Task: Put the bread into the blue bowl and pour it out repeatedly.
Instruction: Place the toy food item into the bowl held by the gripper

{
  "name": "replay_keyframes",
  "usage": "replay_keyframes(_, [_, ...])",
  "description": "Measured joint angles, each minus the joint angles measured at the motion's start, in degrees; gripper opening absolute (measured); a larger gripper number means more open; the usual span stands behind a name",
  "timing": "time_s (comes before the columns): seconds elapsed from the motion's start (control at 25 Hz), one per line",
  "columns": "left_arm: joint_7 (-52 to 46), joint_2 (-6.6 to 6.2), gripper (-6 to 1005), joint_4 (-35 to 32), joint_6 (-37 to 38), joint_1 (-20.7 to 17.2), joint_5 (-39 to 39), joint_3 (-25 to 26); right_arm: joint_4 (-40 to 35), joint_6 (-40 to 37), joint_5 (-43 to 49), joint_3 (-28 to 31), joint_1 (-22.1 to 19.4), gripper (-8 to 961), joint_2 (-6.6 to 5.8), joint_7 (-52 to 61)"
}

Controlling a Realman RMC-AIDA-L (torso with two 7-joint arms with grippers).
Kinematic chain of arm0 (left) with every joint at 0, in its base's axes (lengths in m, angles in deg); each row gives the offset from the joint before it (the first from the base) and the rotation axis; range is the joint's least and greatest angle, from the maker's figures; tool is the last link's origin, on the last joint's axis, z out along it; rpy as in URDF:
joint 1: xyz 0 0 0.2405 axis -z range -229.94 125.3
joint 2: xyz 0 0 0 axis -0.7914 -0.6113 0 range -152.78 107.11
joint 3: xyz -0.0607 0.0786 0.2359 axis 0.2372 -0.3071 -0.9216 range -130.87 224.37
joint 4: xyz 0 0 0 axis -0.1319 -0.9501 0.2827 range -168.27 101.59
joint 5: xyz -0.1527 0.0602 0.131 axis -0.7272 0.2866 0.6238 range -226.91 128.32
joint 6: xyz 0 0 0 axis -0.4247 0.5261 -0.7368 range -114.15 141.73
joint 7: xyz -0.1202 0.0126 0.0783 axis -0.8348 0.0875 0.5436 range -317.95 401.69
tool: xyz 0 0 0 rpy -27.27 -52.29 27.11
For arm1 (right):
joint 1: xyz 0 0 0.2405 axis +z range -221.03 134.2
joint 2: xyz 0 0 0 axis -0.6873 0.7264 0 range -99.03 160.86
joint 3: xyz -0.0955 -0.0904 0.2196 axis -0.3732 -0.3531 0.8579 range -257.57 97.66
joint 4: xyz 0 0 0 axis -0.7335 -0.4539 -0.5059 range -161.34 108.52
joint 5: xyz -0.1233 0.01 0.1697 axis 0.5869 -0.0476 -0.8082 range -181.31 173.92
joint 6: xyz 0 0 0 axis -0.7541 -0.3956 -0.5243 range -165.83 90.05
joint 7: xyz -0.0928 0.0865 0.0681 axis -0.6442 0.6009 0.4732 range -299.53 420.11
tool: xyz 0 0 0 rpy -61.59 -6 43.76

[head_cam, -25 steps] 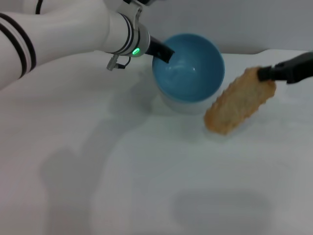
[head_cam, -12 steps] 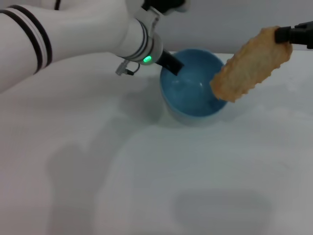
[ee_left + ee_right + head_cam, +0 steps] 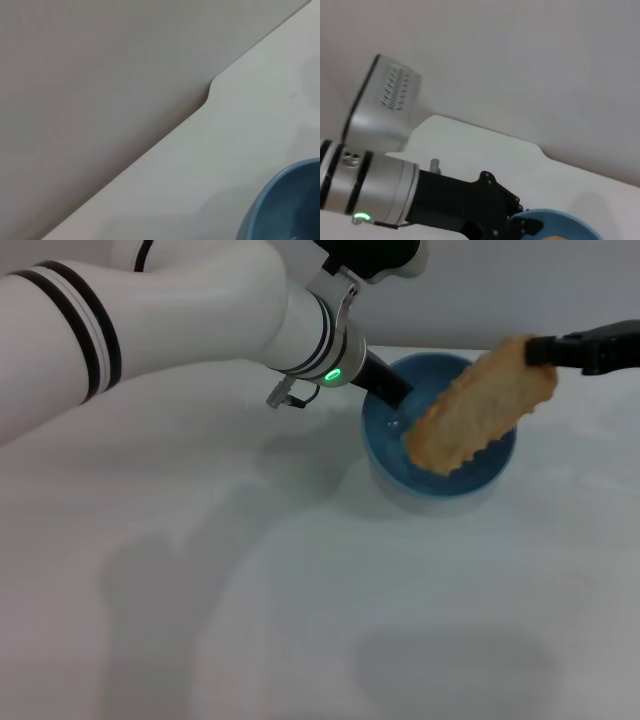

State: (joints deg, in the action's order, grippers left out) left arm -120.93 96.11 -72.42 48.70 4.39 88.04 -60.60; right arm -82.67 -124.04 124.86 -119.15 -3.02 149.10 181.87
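The bread point(image 3: 468, 406) is clamped at its upper end by the right end effector point(image 3: 545, 350) and hangs over the blue bowl point(image 3: 440, 485), long axis slanted, lower end pointing down-left into the bowl, tan underside shown. The bowl's rim is gripped by the left end effector point(image 3: 392, 394) on the white worktop point(image 3: 300, 590).

The bread point(image 3: 478, 408) and left pincer point(image 3: 392, 392) crowd the blue bowl point(image 3: 440, 485); near table point(image 3: 300, 620) lies open
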Motion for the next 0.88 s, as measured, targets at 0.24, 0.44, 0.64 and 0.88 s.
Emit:
replay_keyframes(0.24, [0.03,-0.1,-1,0.02,-1.07,-0.43,-0.13,-0.11,4.28,2.61,-1.41,-0.53,0.02,87,-0.02,-4.15])
replay_keyframes(0.44, [0.03,-0.2,-1,-0.44,-2.27,-1.58,-0.15,-0.17,4.91,4.59,-3.28,-0.37,-1.24,144,0.07,-5.93])
replay_keyframes(0.64, [0.03,-0.22,-1,-0.29,-3.31,-2.04,-0.15,-0.23,4.79,10.4,-5.85,-0.33,-3.62,251,0.22,-9.27])
replay_keyframes(0.88, [0.04,-0.15,-1,0.33,-5.09,-2.49,-0.14,-0.23,11.63,22.58,-18.06,-0.26,-9.17,397,0.56,-35.57])
